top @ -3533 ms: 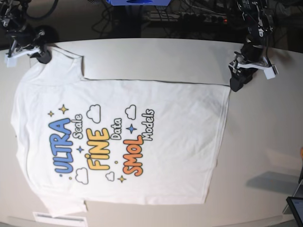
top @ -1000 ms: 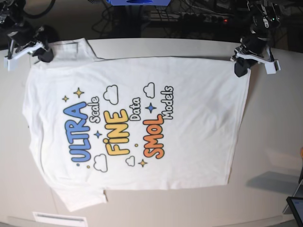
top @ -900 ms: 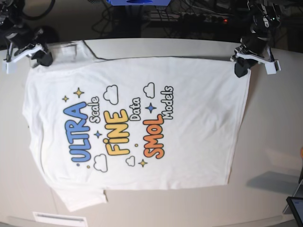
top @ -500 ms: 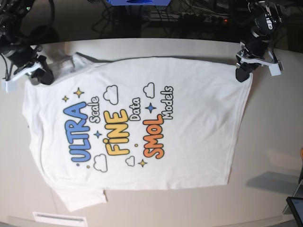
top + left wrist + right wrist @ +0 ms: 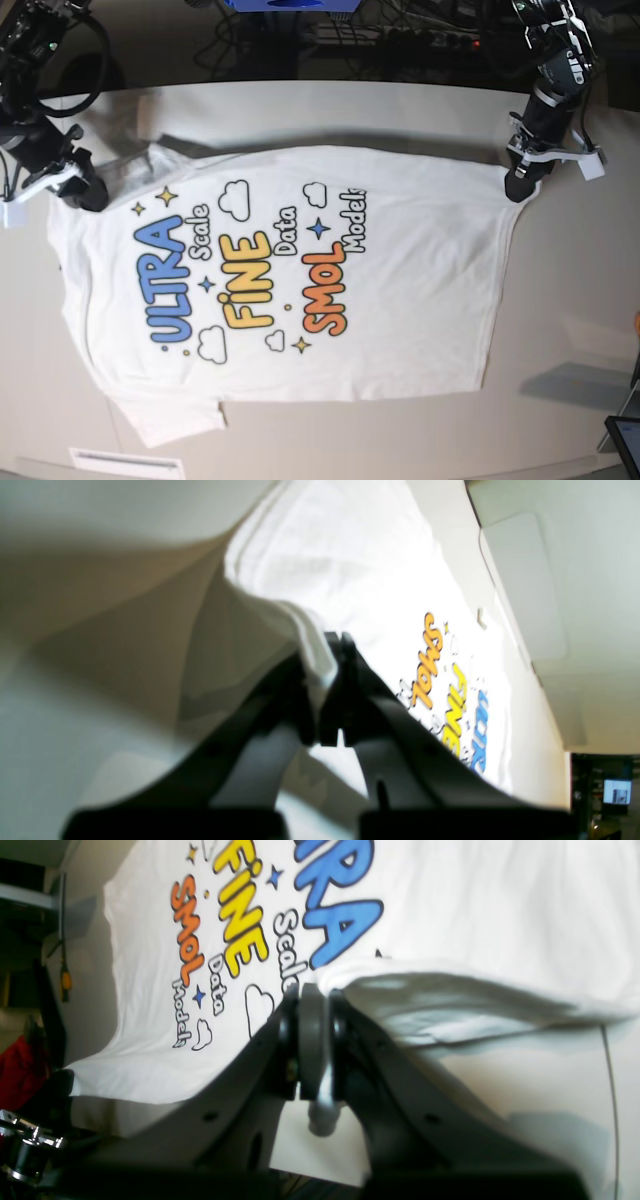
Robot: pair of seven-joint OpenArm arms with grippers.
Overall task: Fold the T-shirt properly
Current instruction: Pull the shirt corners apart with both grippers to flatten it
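The white T-shirt (image 5: 400, 280) lies print-up on the table, with "ULTRA", "FINE" and "SMOL" showing. My left gripper (image 5: 515, 188) is shut on the far hem corner at the view's right. In the left wrist view the left gripper (image 5: 325, 680) pinches a raised fold of the T-shirt (image 5: 375, 570). My right gripper (image 5: 90, 192) is shut on the far shoulder edge at the view's left. In the right wrist view the right gripper (image 5: 315, 990) holds a lifted edge of the T-shirt (image 5: 450, 900) over the print. The far edge is raised off the table.
The beige table (image 5: 580, 300) runs beyond the shirt on the right. A white label (image 5: 125, 463) sits at the front edge. A dark screen (image 5: 625, 440) stands at the bottom right. Cables and a blue object (image 5: 290, 5) lie behind the table.
Both grippers have moved toward the table's front, carrying the shirt's far edge with them. The far sleeve, flat before, is now drawn in under the raised edge.
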